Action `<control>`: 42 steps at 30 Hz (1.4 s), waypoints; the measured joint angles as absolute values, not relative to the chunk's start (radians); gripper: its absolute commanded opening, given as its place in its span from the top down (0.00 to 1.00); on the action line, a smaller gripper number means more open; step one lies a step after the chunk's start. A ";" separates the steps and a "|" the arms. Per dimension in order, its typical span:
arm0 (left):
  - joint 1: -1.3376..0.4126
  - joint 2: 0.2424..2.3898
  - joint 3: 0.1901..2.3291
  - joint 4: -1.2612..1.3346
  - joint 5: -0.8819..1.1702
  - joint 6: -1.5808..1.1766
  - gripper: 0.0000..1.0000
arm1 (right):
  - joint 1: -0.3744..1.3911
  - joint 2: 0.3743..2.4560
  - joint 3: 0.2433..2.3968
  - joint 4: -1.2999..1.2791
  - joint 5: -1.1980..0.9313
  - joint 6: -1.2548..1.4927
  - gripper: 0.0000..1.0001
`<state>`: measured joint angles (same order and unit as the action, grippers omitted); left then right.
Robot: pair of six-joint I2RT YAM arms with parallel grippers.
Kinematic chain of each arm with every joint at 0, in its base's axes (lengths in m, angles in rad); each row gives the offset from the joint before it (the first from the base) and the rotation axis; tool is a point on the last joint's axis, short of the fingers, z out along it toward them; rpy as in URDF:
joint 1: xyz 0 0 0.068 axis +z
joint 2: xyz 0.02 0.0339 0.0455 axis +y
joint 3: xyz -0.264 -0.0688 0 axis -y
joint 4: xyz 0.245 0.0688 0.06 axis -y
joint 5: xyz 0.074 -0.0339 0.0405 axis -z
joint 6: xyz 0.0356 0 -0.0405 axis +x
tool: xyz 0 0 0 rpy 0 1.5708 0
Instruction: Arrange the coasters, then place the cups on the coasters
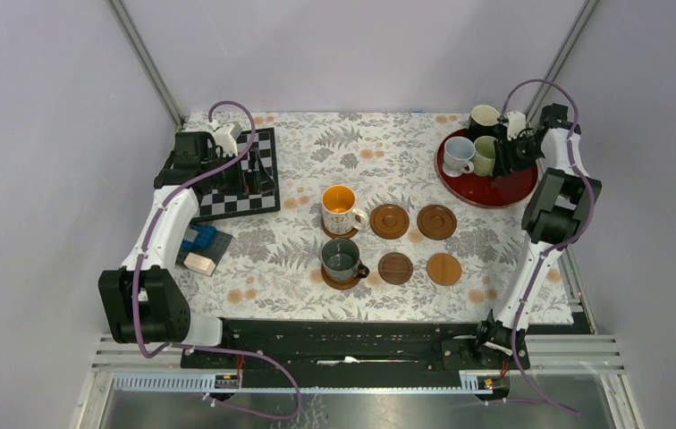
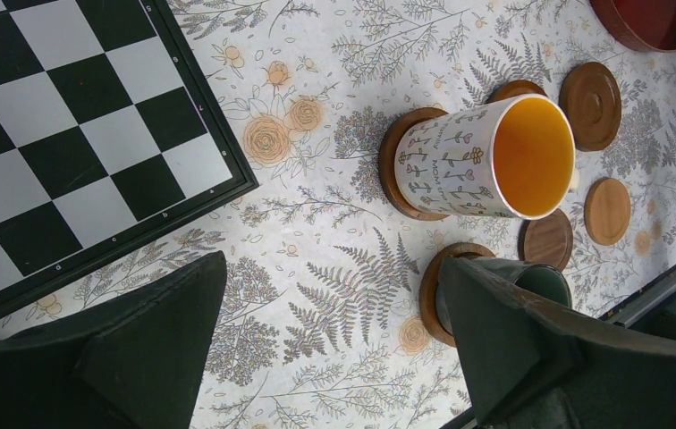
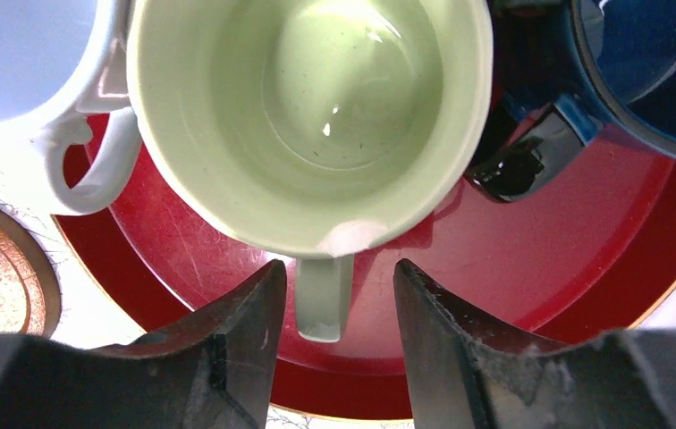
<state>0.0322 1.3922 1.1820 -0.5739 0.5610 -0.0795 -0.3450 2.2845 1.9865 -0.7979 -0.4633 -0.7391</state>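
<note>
The pale green cup (image 3: 316, 107) stands on the red tray (image 3: 540, 295), and its handle (image 3: 324, 304) lies between the fingers of my right gripper (image 3: 340, 268). The jaws are open, with a gap on each side of the handle. Beside it is a pale blue-white cup (image 3: 12, 54); a black cup (image 1: 483, 119) stands behind. The orange-inside cup (image 1: 339, 210) and the dark grey-green cup (image 1: 342, 259) each sit on a coaster. Several coasters (image 1: 390, 221) (image 1: 443, 269) lie bare. My left gripper (image 2: 333, 259) hangs open over the cloth, holding nothing.
A chessboard (image 1: 240, 174) lies at the back left under the left arm. Blue and tan blocks (image 1: 200, 248) sit near the left edge. The red tray (image 1: 486, 179) is at the back right, close to the enclosure wall.
</note>
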 measured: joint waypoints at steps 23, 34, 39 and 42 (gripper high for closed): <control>0.032 1.396 1.184 -0.597 0.550 -0.080 0.01 | -0.336 2.148 1.757 -0.731 -0.417 -0.783 1.00; 0.032 1.396 1.184 -0.597 0.548 -0.081 0.01 | -0.398 1.950 1.693 -0.837 -0.447 -0.792 1.00; 0.032 1.396 1.185 -0.599 0.533 -0.083 0.01 | -0.384 1.853 1.710 -0.914 -0.499 -0.796 1.00; 0.032 1.396 1.187 -0.612 0.516 -0.087 0.01 | -0.348 1.817 1.716 -0.943 -0.503 -0.792 1.00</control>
<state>0.0322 1.3956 1.1866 -0.6121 0.5156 -0.0872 -0.3485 1.8172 1.7157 -0.9428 -0.5026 -0.7918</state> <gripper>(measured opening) 0.989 0.242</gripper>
